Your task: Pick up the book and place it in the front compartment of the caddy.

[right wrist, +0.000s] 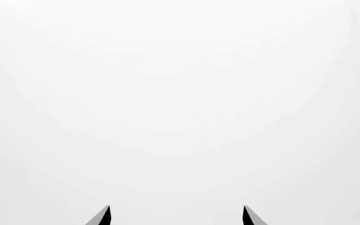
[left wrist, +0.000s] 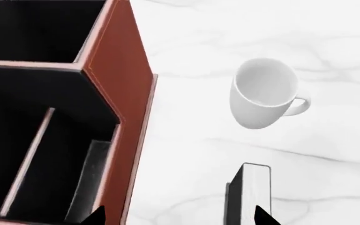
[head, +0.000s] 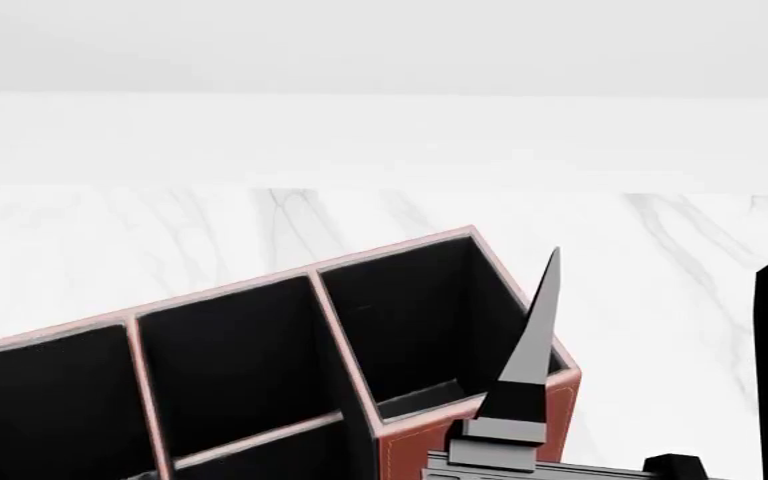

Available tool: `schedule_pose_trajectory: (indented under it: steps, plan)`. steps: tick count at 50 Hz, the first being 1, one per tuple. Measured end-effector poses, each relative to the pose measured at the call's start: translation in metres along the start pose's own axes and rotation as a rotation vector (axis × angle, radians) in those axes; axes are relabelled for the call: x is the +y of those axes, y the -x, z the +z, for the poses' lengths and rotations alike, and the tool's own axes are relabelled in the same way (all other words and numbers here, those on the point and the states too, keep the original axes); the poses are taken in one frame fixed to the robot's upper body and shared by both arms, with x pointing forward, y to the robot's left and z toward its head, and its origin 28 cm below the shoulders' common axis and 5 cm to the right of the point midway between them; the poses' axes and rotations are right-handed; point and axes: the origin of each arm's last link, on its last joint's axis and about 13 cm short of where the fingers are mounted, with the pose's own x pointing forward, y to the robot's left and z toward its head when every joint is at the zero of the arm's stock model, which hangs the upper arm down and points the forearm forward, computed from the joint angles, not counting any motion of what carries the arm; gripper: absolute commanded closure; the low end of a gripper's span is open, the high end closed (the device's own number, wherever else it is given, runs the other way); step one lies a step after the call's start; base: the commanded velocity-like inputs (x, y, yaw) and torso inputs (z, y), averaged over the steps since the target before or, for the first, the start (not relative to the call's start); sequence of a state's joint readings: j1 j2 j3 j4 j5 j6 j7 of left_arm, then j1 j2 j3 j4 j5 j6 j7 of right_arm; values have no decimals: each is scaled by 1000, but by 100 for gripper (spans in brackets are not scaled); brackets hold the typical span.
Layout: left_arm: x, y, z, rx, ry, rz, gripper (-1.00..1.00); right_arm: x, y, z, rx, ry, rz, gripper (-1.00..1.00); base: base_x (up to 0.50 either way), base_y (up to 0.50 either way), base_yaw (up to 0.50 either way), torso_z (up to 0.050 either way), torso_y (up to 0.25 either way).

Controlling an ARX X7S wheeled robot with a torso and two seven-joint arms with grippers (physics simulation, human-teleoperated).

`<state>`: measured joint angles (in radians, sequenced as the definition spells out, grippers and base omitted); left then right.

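Note:
The book (left wrist: 255, 185) stands upright on the marble table, white page edges up, a little way from the caddy's outer wall. The caddy (left wrist: 120, 61) is reddish-brown with black compartments and pale rims, and it also fills the lower left of the head view (head: 411, 450). My left gripper (left wrist: 180, 218) is open above them, with one fingertip over the caddy's wall and the other at the book's top. Nothing is held. My right gripper (head: 658, 350) is open and points upward beside the caddy. The book is hidden in the head view.
A white mug (left wrist: 264, 93) stands upright on the table (left wrist: 198, 154) beyond the book, apart from the caddy. The right wrist view shows only blank white. A white wall runs behind the table (head: 357, 130).

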<state>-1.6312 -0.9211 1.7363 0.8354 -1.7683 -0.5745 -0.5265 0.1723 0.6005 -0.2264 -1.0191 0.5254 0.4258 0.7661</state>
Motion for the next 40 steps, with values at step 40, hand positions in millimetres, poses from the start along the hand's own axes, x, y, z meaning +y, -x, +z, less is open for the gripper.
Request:
schedule_pose_trajectory:
  steps: [40]
  plan:
    - [-10,-33,4,108,-90,-109,-100,0,0,-1,2,-2,0,-100,0,0,0,0,0]
